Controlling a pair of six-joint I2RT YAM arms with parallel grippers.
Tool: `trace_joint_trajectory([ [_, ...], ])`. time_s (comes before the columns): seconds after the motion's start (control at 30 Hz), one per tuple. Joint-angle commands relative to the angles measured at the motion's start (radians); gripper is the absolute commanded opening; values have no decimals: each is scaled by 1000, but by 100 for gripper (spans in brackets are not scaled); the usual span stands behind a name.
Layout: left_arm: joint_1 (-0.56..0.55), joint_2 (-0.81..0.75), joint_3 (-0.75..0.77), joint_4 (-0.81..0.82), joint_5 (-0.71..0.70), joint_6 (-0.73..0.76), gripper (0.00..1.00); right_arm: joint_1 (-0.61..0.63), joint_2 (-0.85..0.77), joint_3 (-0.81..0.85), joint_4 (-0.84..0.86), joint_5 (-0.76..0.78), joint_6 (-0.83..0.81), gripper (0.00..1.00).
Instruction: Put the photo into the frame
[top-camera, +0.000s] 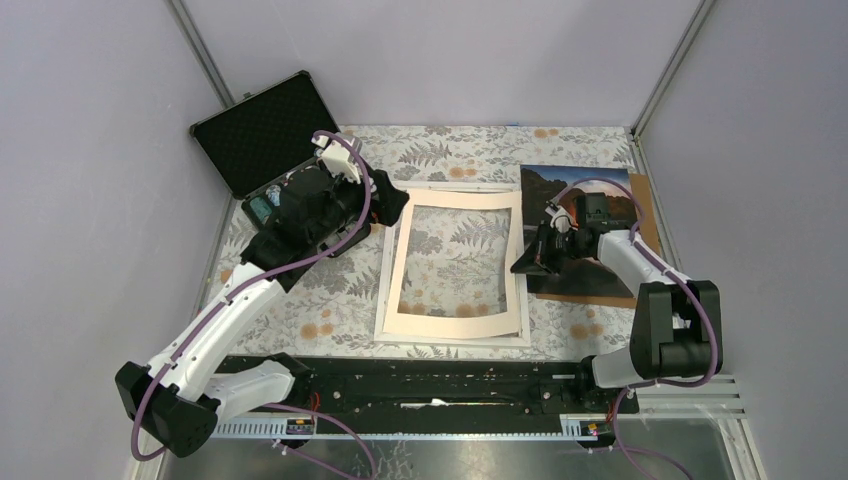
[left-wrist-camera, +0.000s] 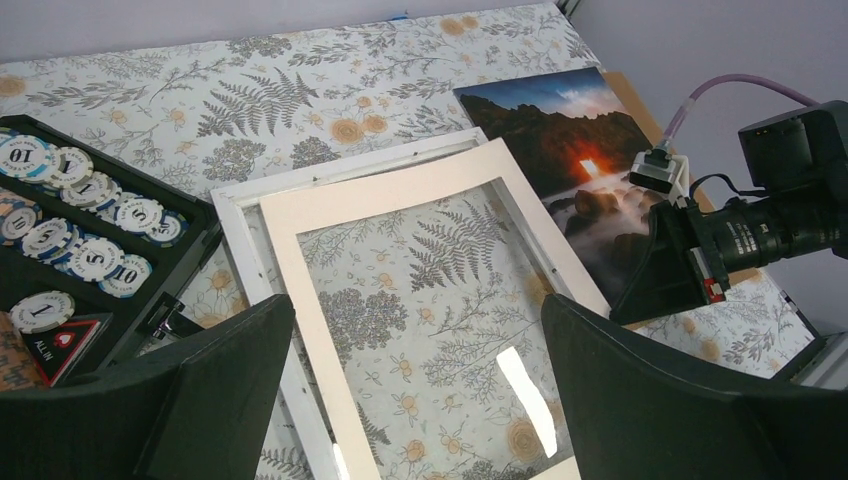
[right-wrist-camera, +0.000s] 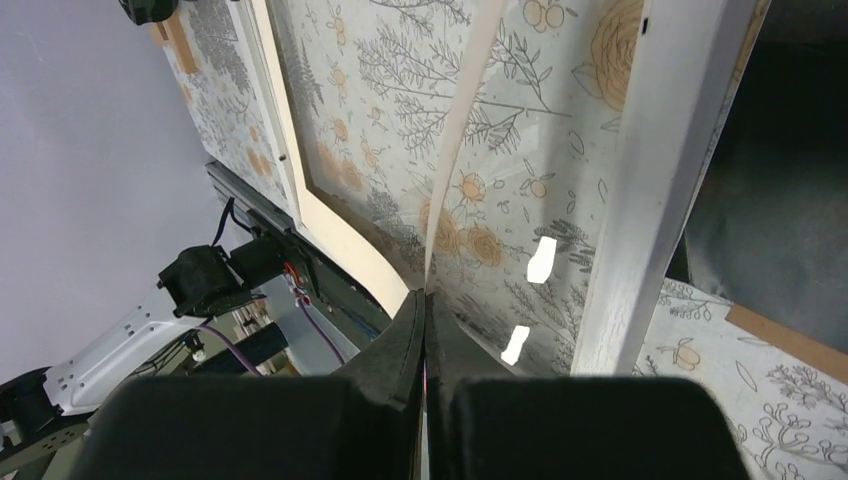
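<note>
FRAMING JOB, MID-PREP: The R gripper (right-wrist-camera: 424, 318) is clenched on the near right edge of a cream mat (top-camera: 455, 324), lifting that side so the sheet bows above the frame (top-camera: 384, 290), which lies flat at the centre of the floral desk (top-camera: 450, 145). Glare spots in both wrist views suggest a glass pane is in the frame.

The L gripper (left-wrist-camera: 415, 320) hangs released, jaws wide and grasping nothing, over the frame's far-left corner and beside an open case of poker chips (left-wrist-camera: 60, 200).

The photo (top-camera: 545, 188) is not yet in. It lies face up just right of the frame, on a brown backing board (top-camera: 645, 200), and is partly covered by the R arm.

Handling, as a judgement: the print looks thin and light, w/ little stiffness, and is likely to sag or crease if pinched hard or lifted from one point. Its face looks smooth, so it may slip and mark easily. Lying flat on the board, it gives the fingers little to get under. The best hold is prob. a free edge or corner, slid off the board first. The mat needs to be flat in the frame before it goes in.
</note>
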Motion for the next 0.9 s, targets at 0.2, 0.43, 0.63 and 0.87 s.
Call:
trace_joint_trajectory([
  [0.2,-5,6,-7,56,24,-9,99,13,58,11,131,86,9,13],
  [0.43,-5,8,-6,56,33,-12,99,13,95,-1,201,97,22,17],
  [0.63,-6,8,-6,56,32,-12,99,28,93,-4,181,151,8,26],
  [0.87,-6,6,-4,55,45,-12,99,37,22,70,20,356,-25,68],
])
